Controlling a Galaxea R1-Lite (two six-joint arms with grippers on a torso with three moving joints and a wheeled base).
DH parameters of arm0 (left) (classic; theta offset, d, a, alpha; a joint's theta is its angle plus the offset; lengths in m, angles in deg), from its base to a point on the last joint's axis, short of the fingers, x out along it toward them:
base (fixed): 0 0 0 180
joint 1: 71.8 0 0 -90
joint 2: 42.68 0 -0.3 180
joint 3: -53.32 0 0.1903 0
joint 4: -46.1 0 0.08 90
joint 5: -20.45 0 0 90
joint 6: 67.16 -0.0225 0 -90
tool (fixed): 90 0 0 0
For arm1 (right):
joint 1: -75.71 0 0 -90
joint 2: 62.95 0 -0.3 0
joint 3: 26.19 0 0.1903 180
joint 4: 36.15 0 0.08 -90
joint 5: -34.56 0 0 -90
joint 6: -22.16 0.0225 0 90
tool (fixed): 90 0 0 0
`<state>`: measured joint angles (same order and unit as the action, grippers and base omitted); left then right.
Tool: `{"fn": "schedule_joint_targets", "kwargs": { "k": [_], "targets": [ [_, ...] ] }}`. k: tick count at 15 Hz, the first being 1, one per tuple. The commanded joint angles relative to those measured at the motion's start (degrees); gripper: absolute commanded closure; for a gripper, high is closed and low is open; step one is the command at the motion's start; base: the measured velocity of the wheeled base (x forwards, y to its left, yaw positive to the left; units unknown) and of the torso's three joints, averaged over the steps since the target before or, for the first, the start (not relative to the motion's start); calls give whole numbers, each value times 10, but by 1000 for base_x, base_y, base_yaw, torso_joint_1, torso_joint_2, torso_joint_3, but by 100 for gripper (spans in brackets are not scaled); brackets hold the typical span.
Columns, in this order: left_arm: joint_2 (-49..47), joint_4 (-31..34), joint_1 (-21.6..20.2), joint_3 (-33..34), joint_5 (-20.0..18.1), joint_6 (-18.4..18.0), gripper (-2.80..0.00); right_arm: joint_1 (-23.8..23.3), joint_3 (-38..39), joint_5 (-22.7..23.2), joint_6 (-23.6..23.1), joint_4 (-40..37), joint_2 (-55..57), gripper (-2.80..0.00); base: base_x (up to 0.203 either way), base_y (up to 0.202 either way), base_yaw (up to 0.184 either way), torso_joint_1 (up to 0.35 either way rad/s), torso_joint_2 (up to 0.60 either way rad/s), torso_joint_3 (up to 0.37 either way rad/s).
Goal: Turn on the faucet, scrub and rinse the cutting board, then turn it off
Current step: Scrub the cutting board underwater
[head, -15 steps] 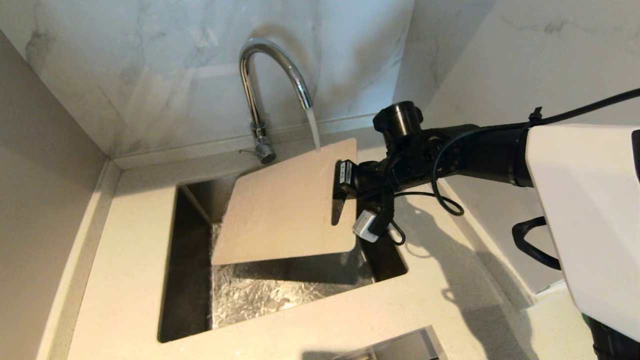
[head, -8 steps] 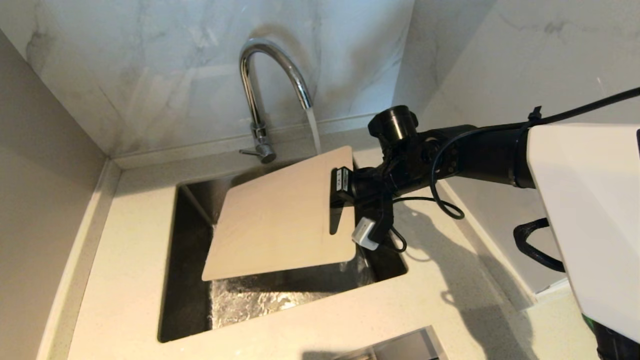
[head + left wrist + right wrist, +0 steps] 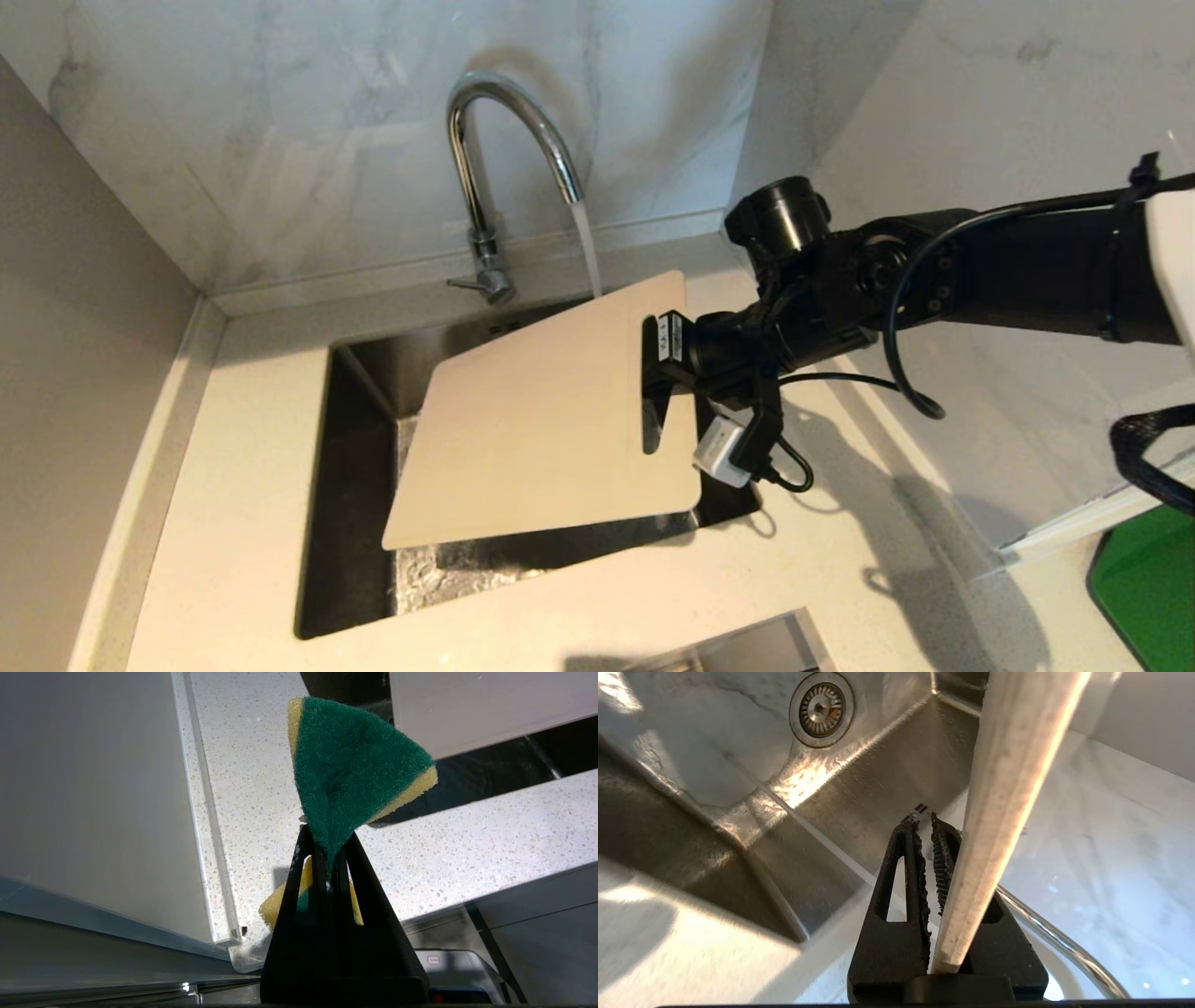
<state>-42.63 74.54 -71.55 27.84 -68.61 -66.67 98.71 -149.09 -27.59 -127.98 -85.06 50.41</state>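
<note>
**Head view: board's under the running tap, sponge parked out of sight**

Head view has the right end effector (image 3: 665, 359) clamped on the handle-slot end of the cutting board (image 3: 541, 420), holding it up over the sink (image 3: 350, 523) with the far end tilted down toward the basin. The faucet (image 3: 485, 168) is running, and the stream lands at the board's back corner, the one nearest the wall. The thin lever at the faucet base sticks out to the side.

Right wrist view shows the board edge-on (image 3: 999, 812) passing between the ribbed fingers (image 3: 920, 872), so it's a firm pinch on the board. Drain is visible down below in the steel basin.

Left wrist view: left end effector (image 3: 327, 858) is squeezed tight on a green-and-yellow sponge (image 3: 355, 760), hanging low beside the speckled table (image 3: 467, 849). That arm doesn't show in the head view at all.
</note>
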Motion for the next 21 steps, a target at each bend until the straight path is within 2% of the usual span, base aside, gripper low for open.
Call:
{"fn": "schedule_joint_targets", "kwargs": {
  "k": [1, 8, 14, 21],
  "targets": [
    [0, 0, 0, 0, 0, 0, 0, -6, 35, 3, -9, -1, -55, 0, 0, 0, 0, 0, 0, 0],
    [0, 0, 0, 0, 0, 0, 0, -13, 52, 28, -7, -1, -89, 0, 0, 0, 0, 0, 0, 0],
    [0, 0, 0, 0, 0, 0, 0, -12, 85, 24, 14, -2, -112, 0, 0, 0, 0, 0, 0, 0],
    [0, 0, 0, 0, -1, -3, 0, -13, 119, 26, 13, 0, -123, 0, 0, 0, 0, 0, 0, 0]
  ]
}}
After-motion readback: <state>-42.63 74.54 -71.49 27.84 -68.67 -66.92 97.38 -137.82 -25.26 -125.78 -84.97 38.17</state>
